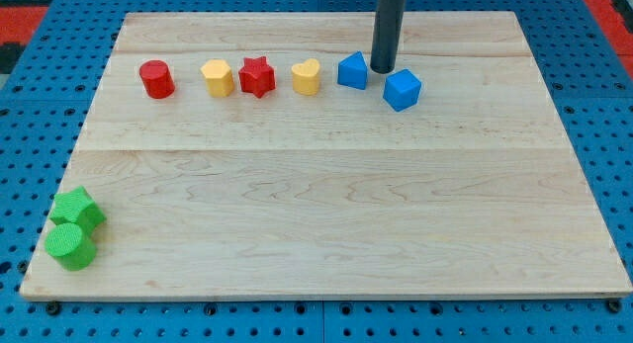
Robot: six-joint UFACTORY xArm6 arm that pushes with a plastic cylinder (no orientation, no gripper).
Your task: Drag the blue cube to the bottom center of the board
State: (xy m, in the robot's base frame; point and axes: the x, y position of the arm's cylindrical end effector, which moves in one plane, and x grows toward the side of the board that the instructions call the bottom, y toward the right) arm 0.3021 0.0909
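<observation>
The blue cube [402, 89] sits on the wooden board [326, 205] near the view's top, right of centre. My tip [383, 68] rests on the board just up and left of the cube, between it and a second blue block [352, 70] of wedge-like shape at the tip's left. The tip stands very close to both; I cannot tell if it touches either.
A row runs left from the blue blocks: a yellow heart [307, 77], a red star [257, 77], a yellow hexagon [218, 78], a red cylinder [156, 79]. Two green blocks [77, 211] [70, 244] sit at the bottom left corner.
</observation>
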